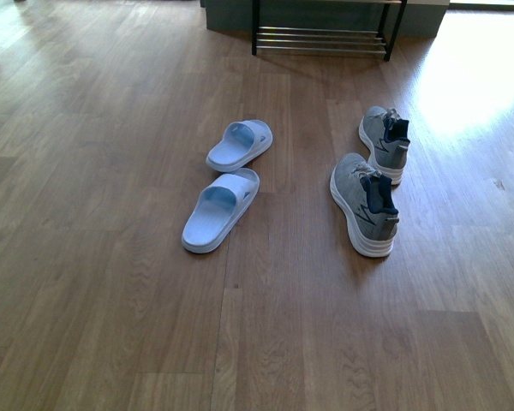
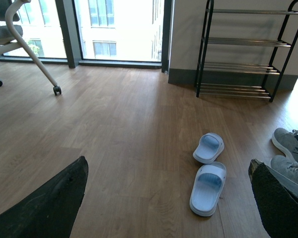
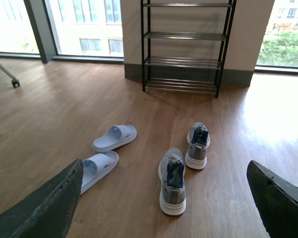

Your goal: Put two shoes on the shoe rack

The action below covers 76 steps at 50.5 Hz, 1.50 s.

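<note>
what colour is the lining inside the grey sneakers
Dark navy sneaker lining, clearest in the front view.

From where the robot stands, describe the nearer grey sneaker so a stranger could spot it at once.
Find the black shoe rack at the far end of the wooden floor, then come back toward us. Right of the pale blue slides, the nearer sneaker is grey like its twin but lies farther from the rack.

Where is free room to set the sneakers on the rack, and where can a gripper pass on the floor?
All four tiers of the shoe rack show bare bars. Bare floor lies between the rack and the far sneaker, and between the slippers and the near sneaker. It is crowded only between the far and near one.
</note>
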Motion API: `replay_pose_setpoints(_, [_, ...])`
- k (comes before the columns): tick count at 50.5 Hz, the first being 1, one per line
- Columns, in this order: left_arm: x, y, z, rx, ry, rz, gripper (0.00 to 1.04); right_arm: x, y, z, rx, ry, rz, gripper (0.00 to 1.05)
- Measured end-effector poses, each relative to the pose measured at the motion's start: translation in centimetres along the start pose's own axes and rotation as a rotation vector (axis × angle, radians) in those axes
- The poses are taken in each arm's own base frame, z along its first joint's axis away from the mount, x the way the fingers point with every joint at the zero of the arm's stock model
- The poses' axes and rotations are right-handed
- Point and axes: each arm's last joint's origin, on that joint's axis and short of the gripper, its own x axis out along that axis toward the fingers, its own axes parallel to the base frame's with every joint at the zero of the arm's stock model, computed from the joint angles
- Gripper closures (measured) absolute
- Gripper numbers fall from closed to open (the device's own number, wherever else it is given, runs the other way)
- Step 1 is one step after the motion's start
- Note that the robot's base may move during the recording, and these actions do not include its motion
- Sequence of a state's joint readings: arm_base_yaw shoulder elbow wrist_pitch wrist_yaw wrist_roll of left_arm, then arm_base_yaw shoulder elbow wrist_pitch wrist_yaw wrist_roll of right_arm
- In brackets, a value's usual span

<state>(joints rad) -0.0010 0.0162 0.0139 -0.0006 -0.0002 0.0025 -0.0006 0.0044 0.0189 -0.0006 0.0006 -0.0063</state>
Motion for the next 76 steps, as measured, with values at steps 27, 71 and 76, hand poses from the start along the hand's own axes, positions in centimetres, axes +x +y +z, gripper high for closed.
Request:
replay_pose_setpoints(27, [0.00, 0.00, 0.00, 0.000, 0.000, 0.000, 0.09, 0.00, 0.00, 0.00, 0.000, 0.000, 0.000, 0.09])
replay_pose_setpoints(71, [0.00, 0.00, 0.00, 0.000, 0.000, 0.000, 0.09, 0.00, 0.00, 0.00, 0.000, 0.000, 0.000, 0.09])
replay_pose_setpoints(76, [0.00, 0.00, 0.00, 0.000, 0.000, 0.000, 0.09, 0.00, 0.00, 0.00, 0.000, 0.000, 0.000, 0.09])
